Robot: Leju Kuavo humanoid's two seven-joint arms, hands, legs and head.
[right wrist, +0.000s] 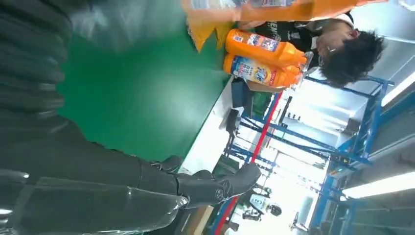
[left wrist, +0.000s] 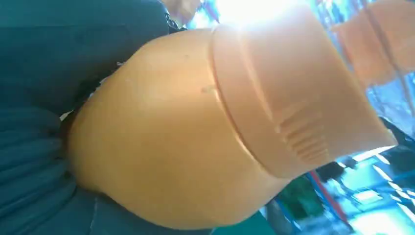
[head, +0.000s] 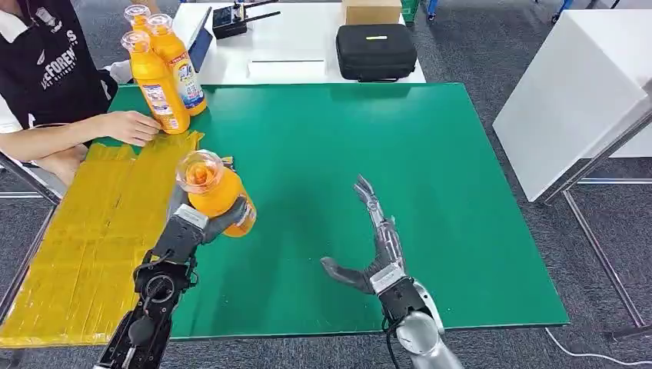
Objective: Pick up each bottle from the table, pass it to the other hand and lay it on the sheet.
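Left hand [head: 201, 223] is gripping an orange bottle [head: 215, 191] raised over the green table [head: 430, 177] beside the yellow sheet [head: 92, 238], apparently ready to lay it down, while the right hand [head: 374, 250] is raised, open and empty.

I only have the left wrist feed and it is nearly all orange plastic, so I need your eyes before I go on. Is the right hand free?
Observer: Yes. The right hand holds nothing, fingers apart, over the green table.
Operator: Where is my bottle relative to the sheet?
Observer: The held bottle, in the left hand, is over the green surface just beside the yellow sheet, cap towards the head camera.
Operator: Any bottles left to fetch?
Observer: Three more bottles stand upright at the table's far left corner, and a person's hand rests next to them.
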